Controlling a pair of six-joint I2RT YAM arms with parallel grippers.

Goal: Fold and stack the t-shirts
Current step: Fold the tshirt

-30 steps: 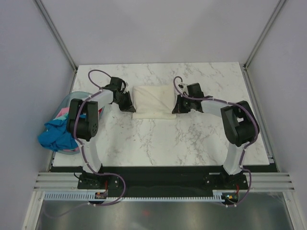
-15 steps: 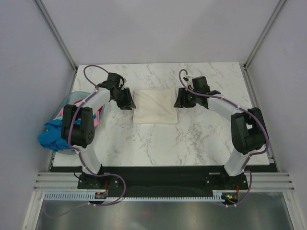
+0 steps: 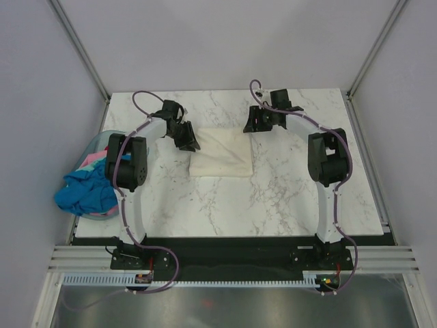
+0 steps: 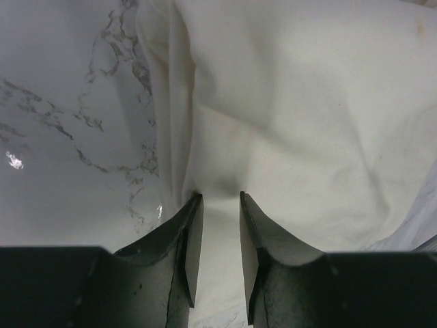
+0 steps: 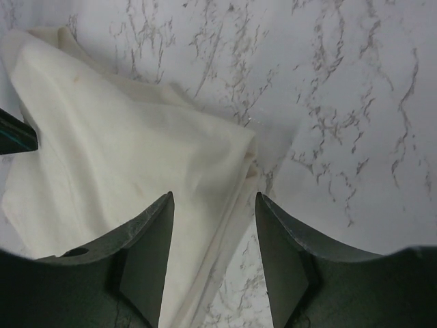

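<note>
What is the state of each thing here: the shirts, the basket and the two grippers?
Cream shirt: folded, flat on the table.
Basket: upright, holds shirts.
Blue shirt: unfolded, crumpled, in the basket.
Left gripper: open, at the cream shirt's edge.
Right gripper: open, over the cream shirt's corner.

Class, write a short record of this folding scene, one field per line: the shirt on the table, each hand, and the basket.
Shirt on table: cream shirt, folded into a rectangle, flat on the marble table
Left hand: open, at the shirt's left edge, holding nothing
Right hand: open, over the shirt's far right corner, holding nothing
Basket: at the table's left edge, blue shirt spilling out
</note>
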